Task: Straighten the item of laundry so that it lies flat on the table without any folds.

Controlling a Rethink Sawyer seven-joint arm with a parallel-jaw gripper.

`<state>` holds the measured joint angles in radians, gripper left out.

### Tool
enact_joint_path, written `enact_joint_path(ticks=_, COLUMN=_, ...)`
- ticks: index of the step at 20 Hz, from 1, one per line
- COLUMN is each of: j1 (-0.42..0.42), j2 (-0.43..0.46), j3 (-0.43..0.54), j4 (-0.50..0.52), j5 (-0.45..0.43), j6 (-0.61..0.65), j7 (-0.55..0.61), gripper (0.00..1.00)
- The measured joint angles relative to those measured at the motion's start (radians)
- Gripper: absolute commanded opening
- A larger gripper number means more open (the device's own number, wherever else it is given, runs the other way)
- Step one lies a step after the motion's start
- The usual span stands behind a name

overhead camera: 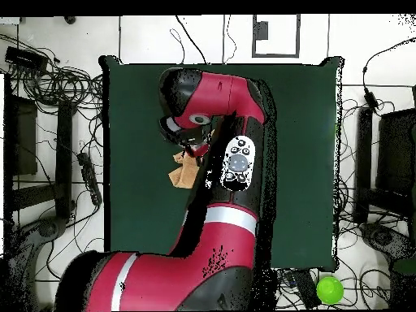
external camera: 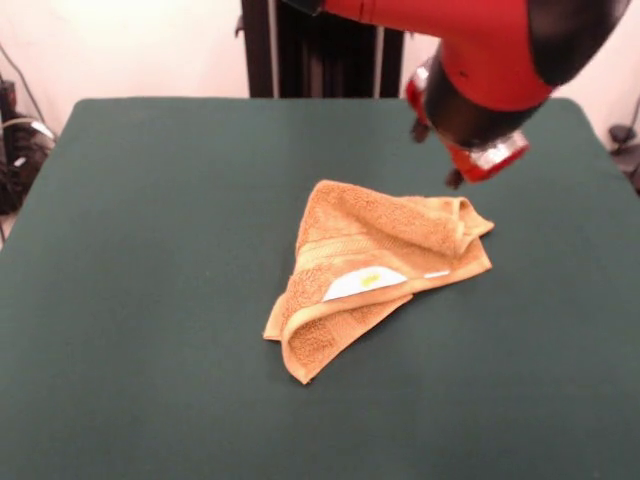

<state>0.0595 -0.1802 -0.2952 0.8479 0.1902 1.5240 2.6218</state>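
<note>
The orange-tan towel (external camera: 375, 265) lies crumpled in a rough triangle near the middle of the green table (external camera: 150, 250). Its edges are folded over, and a white patch with a yellow mark (external camera: 363, 283) shows between the folds. My gripper (external camera: 437, 155) hangs from the red arm just above and behind the towel's far right corner, holding nothing. In the overhead view the arm covers most of the towel (overhead camera: 182, 171); only a small part shows at the arm's left side on the table (overhead camera: 301, 162).
The black pedestal (external camera: 320, 45) stands at the far edge. The red arm (overhead camera: 231, 162) crosses the table's middle. Cables and dark equipment lie off both table sides (overhead camera: 57, 146), and a green ball (overhead camera: 329, 289) sits off the table's corner.
</note>
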Motion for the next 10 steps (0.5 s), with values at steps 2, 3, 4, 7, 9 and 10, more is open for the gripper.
enact_joint_path(ticks=2, j1=0.010, j2=-0.002, j3=-0.016, j4=0.005, j5=0.051, j6=0.000, j7=0.142, gripper=1.00)
enact_joint_path(ticks=3, j1=0.015, j2=-0.003, j3=-0.023, j4=0.009, j5=0.075, j6=0.000, j7=0.214, gripper=1.00)
enact_joint_path(ticks=4, j1=0.019, j2=-0.005, j3=-0.029, j4=0.013, j5=0.090, j6=0.000, j7=0.261, gripper=1.00)
enact_joint_path(ticks=7, j1=0.033, j2=-0.020, j3=-0.052, j4=0.049, j5=0.122, j6=0.000, j7=0.407, gripper=1.00)
enact_joint_path(ticks=9, j1=0.039, j2=-0.039, j3=-0.070, j4=0.086, j5=0.127, j6=0.000, j7=0.473, gripper=1.00)
enact_joint_path(ticks=10, j1=0.040, j2=-0.047, j3=-0.078, j4=0.104, j5=0.126, j6=0.000, j7=0.491, gripper=1.00)
